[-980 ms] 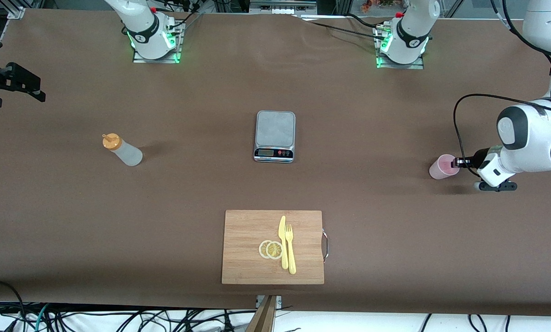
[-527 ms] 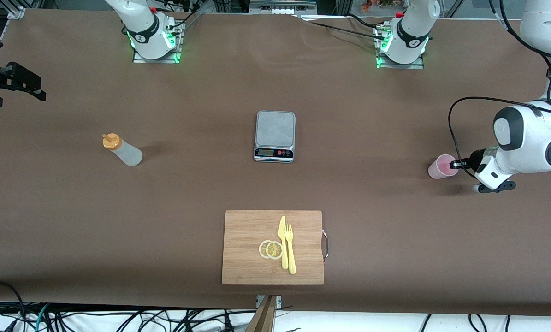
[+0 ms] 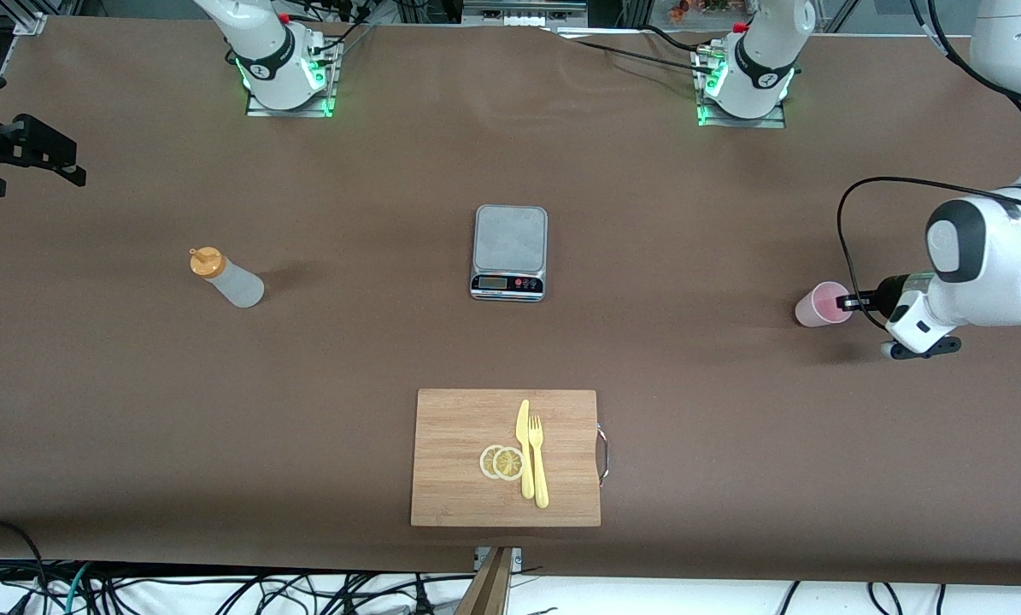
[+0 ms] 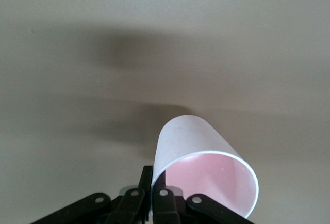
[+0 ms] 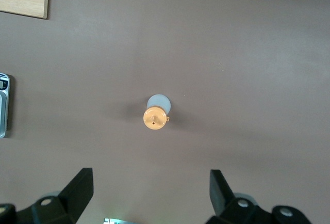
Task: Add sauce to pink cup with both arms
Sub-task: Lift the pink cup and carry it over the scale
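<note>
My left pincer [image 3: 845, 301] was pinched shut on the pink cup [image 3: 818, 306] by its rim only, at the left arm's end of the surface [image 3: 373, 359]; a thin grip like that could twist or slip. The sauce [image 3: 226, 279] stood upright toward the right arm's end, under my right pincer [image 5: 150, 193], jaws wide, empty, waiting.

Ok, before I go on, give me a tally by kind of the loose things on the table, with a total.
Squeeze bottle: 1
Pink cup: 1, rim pinched in the left tool
Kitchen scale: 1
Cutting board: 1
Lemon slices: 2
Yellow knife: 1
Yellow fork: 1
Total: 8
</note>
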